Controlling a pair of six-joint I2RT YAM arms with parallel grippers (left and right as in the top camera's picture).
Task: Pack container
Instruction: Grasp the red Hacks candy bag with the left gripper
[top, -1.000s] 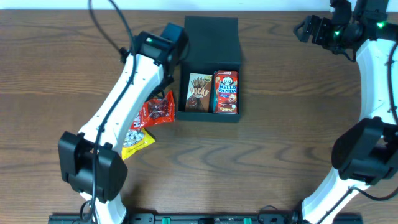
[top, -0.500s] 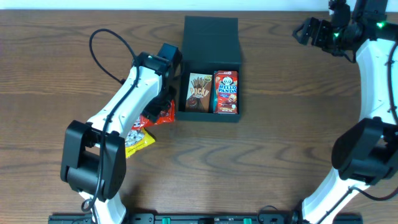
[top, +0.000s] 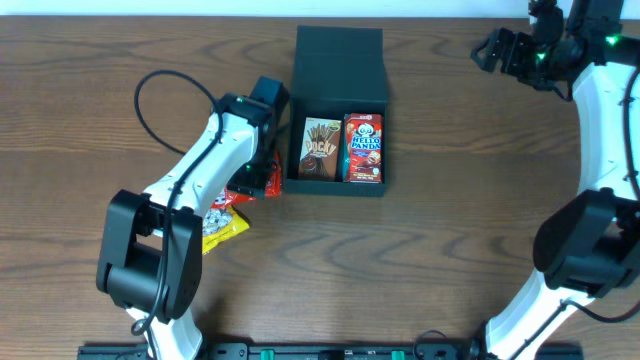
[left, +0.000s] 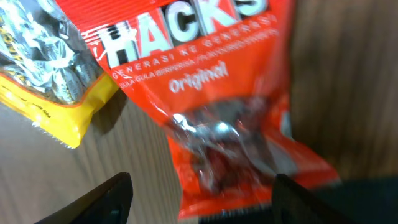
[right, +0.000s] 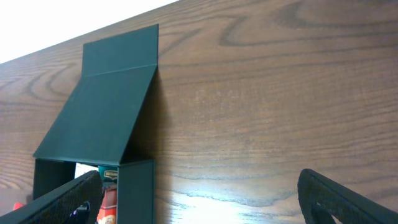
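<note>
The container (top: 340, 75) is a dark teal-green box with its flap lid folded back, standing at the back middle of the table. Lying flat inside it are a Pocky box (top: 321, 150) and a Hello Panda box (top: 364, 147). My left gripper (top: 262, 178) hangs just left of the container, low over a red Hacks bag (top: 240, 190). In the left wrist view the left gripper (left: 202, 205) is open, its fingers (left: 112, 199) straddling the near end of the Hacks bag (left: 211, 93). My right gripper (top: 500, 50) stays at the back right, open and holding nothing. The container (right: 106, 106) also shows in the right wrist view.
A yellow snack bag (top: 225, 225) lies on the wood at the front left of the red bag, and appears again as the yellow bag (left: 50, 74) in the left wrist view. A black cable (top: 150, 90) loops above the left arm. The table's far edge runs just behind the container.
My left gripper has opened and swung from beside the container's back left corner toward the front, down over the red Hacks bag. The right arm has not moved.
</note>
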